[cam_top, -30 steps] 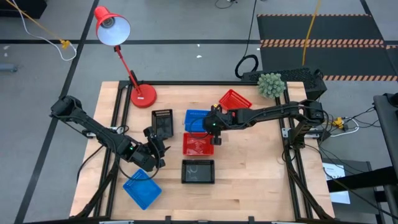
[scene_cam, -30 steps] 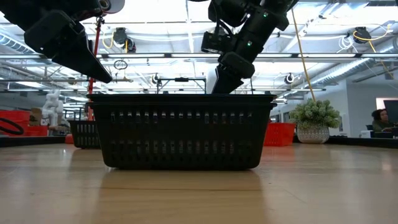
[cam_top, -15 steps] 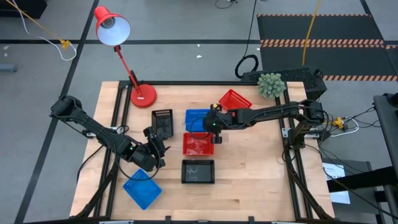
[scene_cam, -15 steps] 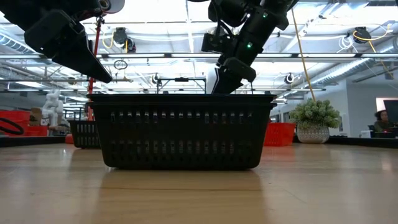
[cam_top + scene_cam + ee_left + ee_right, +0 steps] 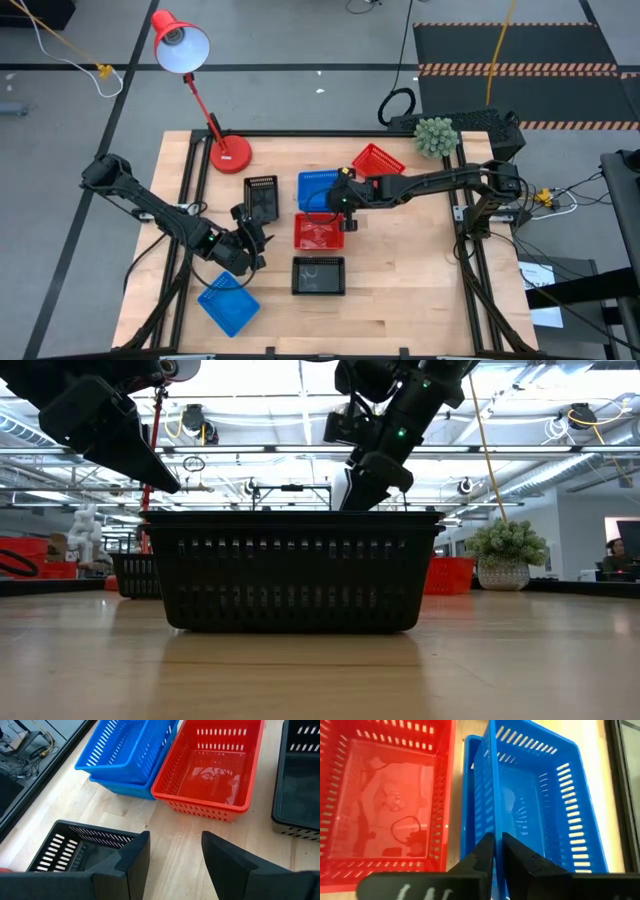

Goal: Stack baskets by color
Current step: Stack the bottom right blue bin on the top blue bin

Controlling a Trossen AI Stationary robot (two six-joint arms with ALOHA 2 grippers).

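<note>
Two blue baskets sit one inside the other at mid-table, the upper one tilted. My right gripper, reaching in from the right, is shut on the upper one. A red basket stands just nearer, with a black basket in front of it. Another black basket stands to their left, a second red basket at the far right, and a lone blue basket at the near left. My left gripper hovers open over bare wood. My right gripper pinches the upper blue basket's side wall, the one next to the red basket, near its right end. One finger is inside the basket and one outside. The fingers slant down from the table's right, along the wall. The basket rests tilted in the lower blue one.
A red desk lamp stands at the far left corner, its base on the table. A potted plant sits just past the far right corner. Bare wood lies along the table's near right part.
My right gripper has shut on the upper blue basket's wall, shifting the basket slightly. The left arm has kept still.
</note>
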